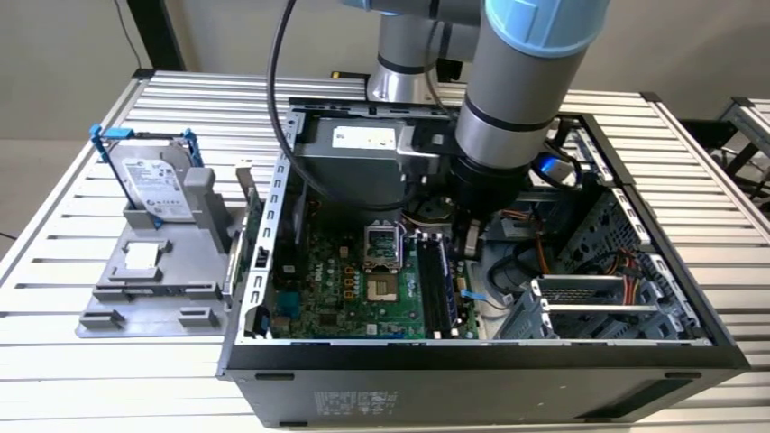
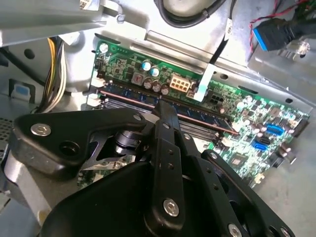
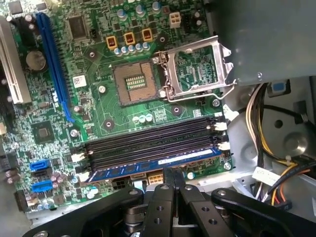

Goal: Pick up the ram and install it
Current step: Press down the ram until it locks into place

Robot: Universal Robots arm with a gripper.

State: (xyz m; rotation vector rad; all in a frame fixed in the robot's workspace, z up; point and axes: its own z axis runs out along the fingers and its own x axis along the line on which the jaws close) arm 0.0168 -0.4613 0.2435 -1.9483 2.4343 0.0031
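Observation:
The ram (image 3: 197, 157) is a long thin blue stick with a white label. It stands in the black slot of the slot bank (image 3: 148, 143) that lies closest to my gripper. In the second wrist view the ram (image 2: 205, 117) runs as a dark strip across the green motherboard (image 2: 247, 106). My gripper (image 3: 172, 174) is shut, its two black fingers pressed together. Their tips (image 2: 164, 106) rest on the ram's upper edge near mid-length, not clamped around it. In the exterior view the gripper (image 1: 470, 248) reaches down inside the open computer case (image 1: 481, 370).
An open CPU socket (image 3: 133, 81) with its raised metal frame (image 3: 195, 69) lies beyond the slots. Cable bundles (image 3: 266, 123) hang beside the gripper. A silver hard drive (image 1: 157, 185) with blue rails stands on a grey fixture (image 1: 157, 271) at the exterior view's left. A drive cage (image 1: 601, 298) is at its right.

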